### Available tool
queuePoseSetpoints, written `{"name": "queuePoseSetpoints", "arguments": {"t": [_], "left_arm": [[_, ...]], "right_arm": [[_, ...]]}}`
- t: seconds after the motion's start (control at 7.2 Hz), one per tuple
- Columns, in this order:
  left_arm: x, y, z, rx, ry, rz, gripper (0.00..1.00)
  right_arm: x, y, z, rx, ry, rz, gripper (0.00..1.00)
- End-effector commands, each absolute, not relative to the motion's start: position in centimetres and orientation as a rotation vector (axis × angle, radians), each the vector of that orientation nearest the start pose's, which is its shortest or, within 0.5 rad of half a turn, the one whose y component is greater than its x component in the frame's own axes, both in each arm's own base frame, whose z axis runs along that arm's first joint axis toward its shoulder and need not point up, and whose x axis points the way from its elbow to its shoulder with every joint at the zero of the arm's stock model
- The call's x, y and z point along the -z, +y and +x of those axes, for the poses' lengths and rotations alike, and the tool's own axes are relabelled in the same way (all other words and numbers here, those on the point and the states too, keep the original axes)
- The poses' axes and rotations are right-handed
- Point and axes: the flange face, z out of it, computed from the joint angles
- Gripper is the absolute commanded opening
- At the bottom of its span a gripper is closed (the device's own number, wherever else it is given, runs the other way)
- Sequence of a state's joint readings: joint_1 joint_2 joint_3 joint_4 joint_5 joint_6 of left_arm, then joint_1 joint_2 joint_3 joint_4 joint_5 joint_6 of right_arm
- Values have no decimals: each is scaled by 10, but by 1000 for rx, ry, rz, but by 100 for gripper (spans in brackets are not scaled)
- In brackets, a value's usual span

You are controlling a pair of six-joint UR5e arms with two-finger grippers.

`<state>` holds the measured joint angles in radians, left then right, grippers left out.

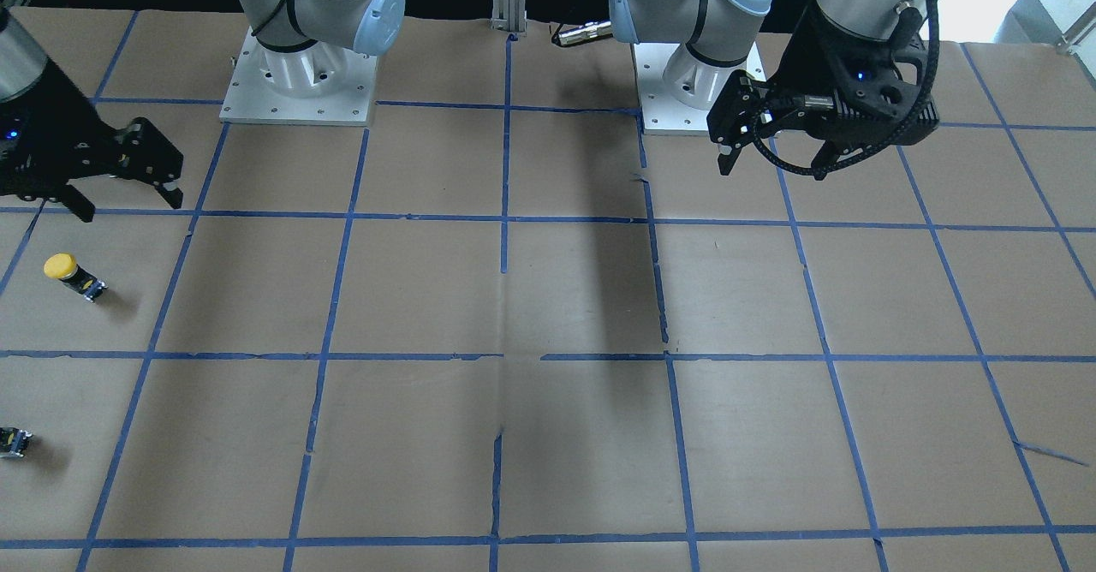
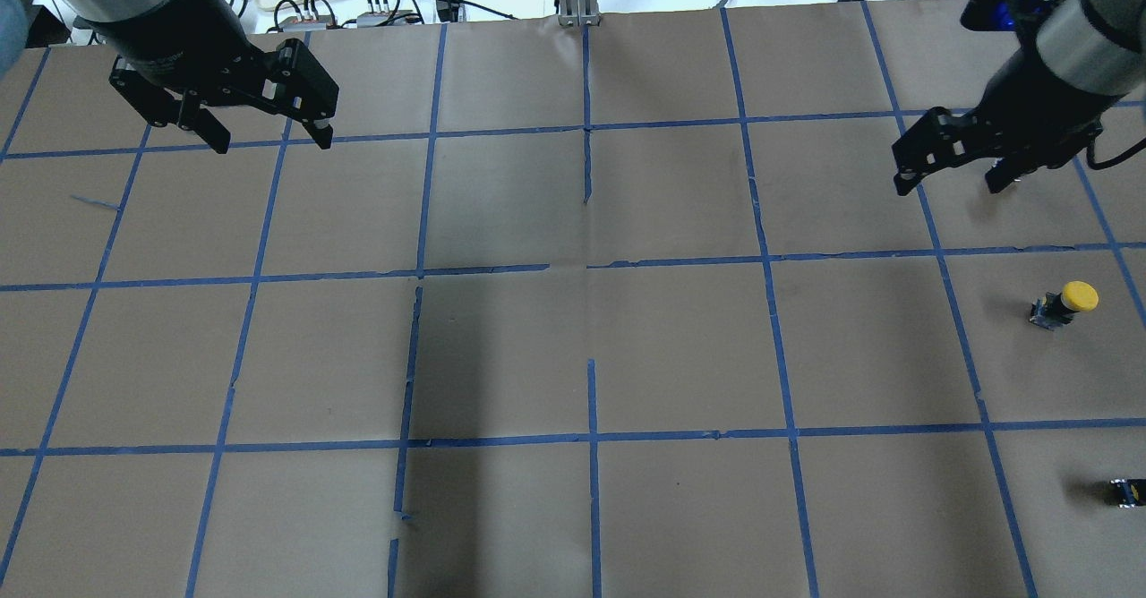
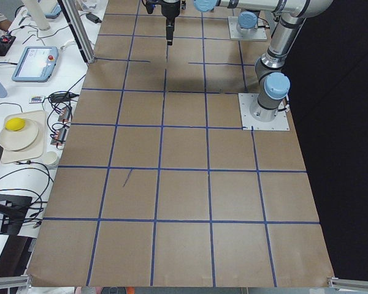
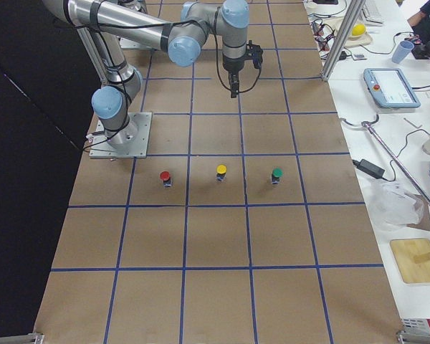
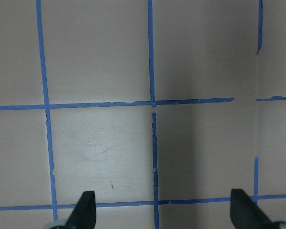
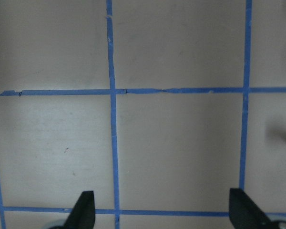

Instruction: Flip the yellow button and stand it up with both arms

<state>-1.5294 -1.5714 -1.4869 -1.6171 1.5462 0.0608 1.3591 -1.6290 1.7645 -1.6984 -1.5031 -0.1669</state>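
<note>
The yellow button (image 1: 73,275) stands on its base with the cap up, on the brown paper at the table's end on my right. It also shows in the overhead view (image 2: 1064,304) and the exterior right view (image 4: 221,172). My right gripper (image 2: 946,188) hangs open and empty above the table, about one grid square from the button; it also shows in the front view (image 1: 130,210). My left gripper (image 2: 271,143) is open and empty high over the far opposite side (image 1: 771,171). Both wrist views show only taped paper between open fingertips (image 5: 88,210) (image 6: 86,207).
A red button (image 4: 165,176) and a green button (image 4: 276,174) stand in a row on either side of the yellow one. Black-grey bases show at the frame edges (image 1: 13,442) (image 2: 1128,491). Arm base plates (image 1: 298,84) (image 1: 693,92) sit at the robot side. Blue tape grids the paper.
</note>
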Motion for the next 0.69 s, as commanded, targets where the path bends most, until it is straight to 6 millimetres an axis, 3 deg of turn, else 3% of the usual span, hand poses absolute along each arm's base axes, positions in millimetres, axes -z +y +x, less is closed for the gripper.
{"name": "queuePoseSetpoints", "arguments": {"t": [0.0,0.14,0.28,0.56], "left_arm": [[-525,-499,-115,63,3163,32,100],[-525,-499,-115,60,3163,32,100],[-525,-499,-115,60,3164,30,100],[-525,-499,-114,63,3163,30,100]], "right_arm": [[-445,-450,133,-21,3184,217,100],[-451,-438,161,-32,3189,137,100],[-462,-435,161,-49,3205,136,100],[-494,-398,156,-20,3212,117,100]]}}
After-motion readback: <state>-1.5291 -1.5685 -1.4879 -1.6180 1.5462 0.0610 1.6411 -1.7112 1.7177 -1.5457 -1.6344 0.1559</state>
